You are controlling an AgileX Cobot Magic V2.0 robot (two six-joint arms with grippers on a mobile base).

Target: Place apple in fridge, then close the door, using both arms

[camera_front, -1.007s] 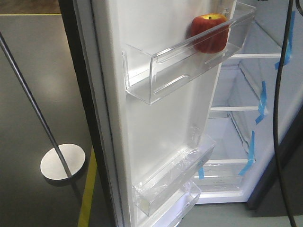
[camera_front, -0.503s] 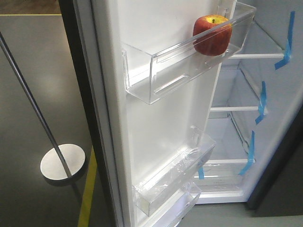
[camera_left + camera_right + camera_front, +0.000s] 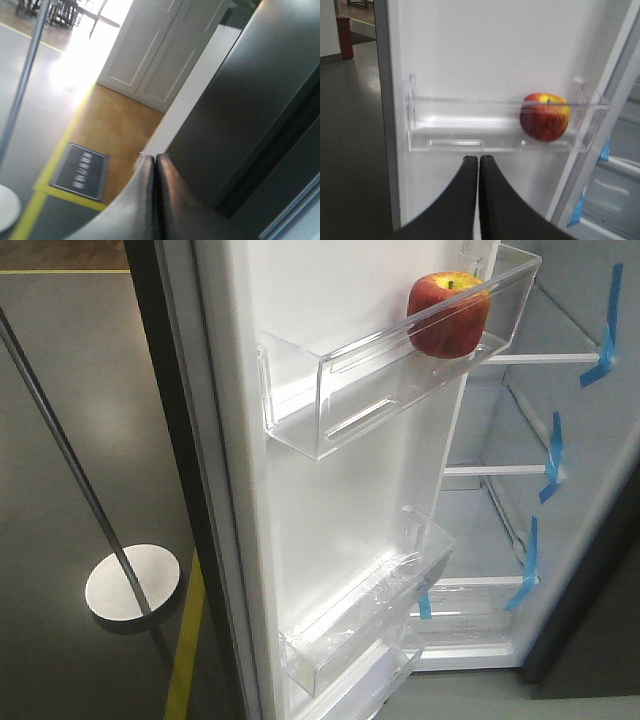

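The red apple [image 3: 449, 315] with a yellow top rests in the right end of the clear upper bin [image 3: 330, 400] on the open door's white liner [image 3: 330, 530]; the right wrist view has the apple [image 3: 545, 116] in that bin [image 3: 465, 127] too. Beyond it the fridge [image 3: 500, 420] stands open, white inside, with glass shelves and blue tape strips. My right gripper [image 3: 478, 159] is shut and empty, just below and in front of the bin. My left gripper [image 3: 154, 158] is shut and empty beside the door's dark grey outer face [image 3: 260, 100].
A metal stand with a round base [image 3: 132, 583] and a slanted pole [image 3: 55, 430] sits on the grey floor left of the door. Yellow floor tape [image 3: 185, 645] runs by the door's foot. Lower clear door bins [image 3: 360, 625] jut out. White cabinet doors [image 3: 155, 45] lie behind.
A dark cable and arm at the right edge left the front view. The apple sits upright and still in the bin.
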